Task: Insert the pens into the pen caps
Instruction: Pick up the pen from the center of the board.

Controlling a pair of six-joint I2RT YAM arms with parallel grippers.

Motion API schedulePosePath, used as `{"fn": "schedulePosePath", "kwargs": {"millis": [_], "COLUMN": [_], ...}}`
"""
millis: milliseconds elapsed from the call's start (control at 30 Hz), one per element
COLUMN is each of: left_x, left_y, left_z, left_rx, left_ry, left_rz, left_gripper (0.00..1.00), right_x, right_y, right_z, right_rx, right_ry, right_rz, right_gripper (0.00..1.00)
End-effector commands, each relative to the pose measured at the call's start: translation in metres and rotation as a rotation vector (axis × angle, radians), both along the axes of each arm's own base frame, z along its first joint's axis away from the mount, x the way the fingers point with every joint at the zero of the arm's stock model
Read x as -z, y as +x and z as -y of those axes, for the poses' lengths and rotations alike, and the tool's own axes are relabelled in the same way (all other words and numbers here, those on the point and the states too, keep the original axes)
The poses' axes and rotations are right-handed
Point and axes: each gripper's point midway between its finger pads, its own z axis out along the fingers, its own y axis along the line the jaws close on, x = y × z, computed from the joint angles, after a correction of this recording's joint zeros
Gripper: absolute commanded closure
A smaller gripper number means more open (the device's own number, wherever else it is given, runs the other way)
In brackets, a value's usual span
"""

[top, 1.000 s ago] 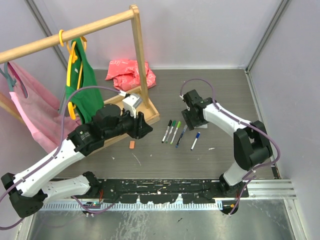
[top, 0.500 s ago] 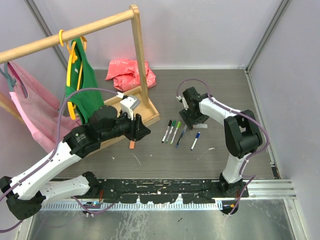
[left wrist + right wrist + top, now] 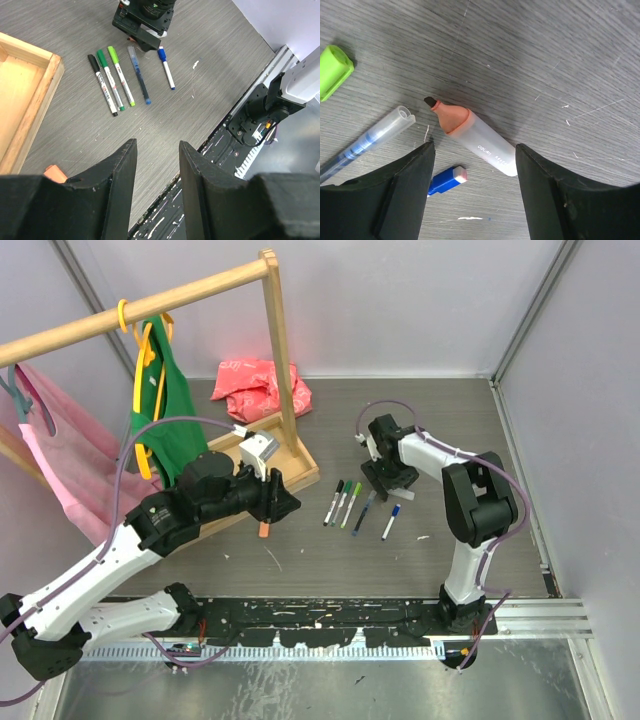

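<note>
Pens (image 3: 350,505) are lying in a loose row on the desk (image 3: 450,420) in the overhead view. Your right pincer (image 3: 383,480) is sitting low at their far end, and your left pincer (image 3: 284,500) is hovering near the orange cap (image 3: 263,529) beside the wooden rack base (image 3: 300,465).

In the left wrist view, that pincer's jaws are standing apart and holding nothing. The orange cap is peeking out beside one finger, not between the two, so closing from here is risking a miss or a flick.

In the right wrist view, the jaws are gaping wide and straddling the uncapped orange-tipped pen (image 3: 472,137), which they are not gripping. The barrel is lying slantwise to the fingers, so a squeeze is likely twisting it or rolling it against the clear blue pen (image 3: 370,140) and the blue-capped pen (image 3: 445,181) nearby.
</note>
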Motion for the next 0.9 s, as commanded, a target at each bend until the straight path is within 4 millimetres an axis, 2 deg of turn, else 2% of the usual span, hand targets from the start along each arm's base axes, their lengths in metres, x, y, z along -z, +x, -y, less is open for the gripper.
{"fn": "schedulePosePath", "kwargs": {"millis": [0,533,867], "left_x": [-0.02,-0.019,-0.02], "left_y": [-0.001,-0.003,-0.003], "left_z": [0.004,0.001,0.0], "left_rx": [0.023,0.019,0.016], "left_ry": [-0.046,-0.049,-0.05], "left_rz": [0.041,0.043,0.044], "left_gripper": [0.6,0.6,0.6], "right_x": [-0.011,-0.003,0.005], "right_y": [0.019,0.025,0.034], "right_z": [0.001,0.017,0.021], "right_rx": [0.035,0.163,0.285], "right_ry": [0.014,0.046,0.138], "right_rz": [0.058,0.045,0.065], "right_gripper": [0.3,0.35,0.45]}}
